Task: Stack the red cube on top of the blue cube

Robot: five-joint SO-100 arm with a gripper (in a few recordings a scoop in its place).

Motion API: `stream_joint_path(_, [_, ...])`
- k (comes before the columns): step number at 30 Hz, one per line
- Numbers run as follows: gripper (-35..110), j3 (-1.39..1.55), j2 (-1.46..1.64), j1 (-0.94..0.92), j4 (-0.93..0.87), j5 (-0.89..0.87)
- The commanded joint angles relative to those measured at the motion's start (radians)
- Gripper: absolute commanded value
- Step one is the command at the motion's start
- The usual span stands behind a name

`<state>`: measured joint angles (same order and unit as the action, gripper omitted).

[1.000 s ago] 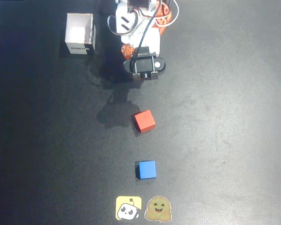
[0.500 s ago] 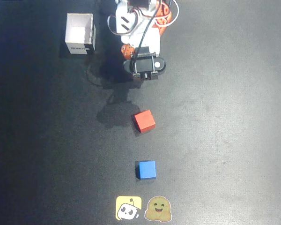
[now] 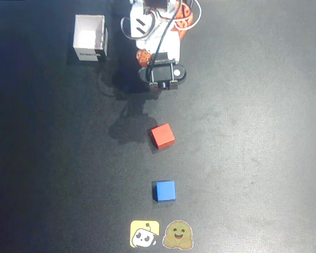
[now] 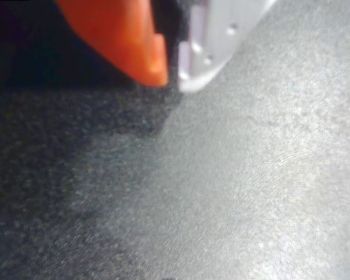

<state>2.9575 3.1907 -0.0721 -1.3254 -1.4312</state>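
Note:
The red cube lies on the dark mat near the middle of the overhead view, turned slightly askew. Straight below it in the picture sits the blue cube, a cube's width or more apart from it. My gripper hangs at the top centre under the white and orange arm, well above the red cube in the picture. In the wrist view my gripper has its orange and white fingertips nearly touching, shut on nothing, over bare mat.
A white open box stands at the top left beside the arm's base. Two cartoon stickers lie at the bottom edge just below the blue cube. The arm's shadow falls left of the red cube.

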Motion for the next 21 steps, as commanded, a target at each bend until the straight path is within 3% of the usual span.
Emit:
stream_joint_path(1, [0,-0.003,0.005,-0.005,-0.003,-0.002])
stream_joint_path(21, [0,-0.003,0.005,-0.017,-0.002,0.017])
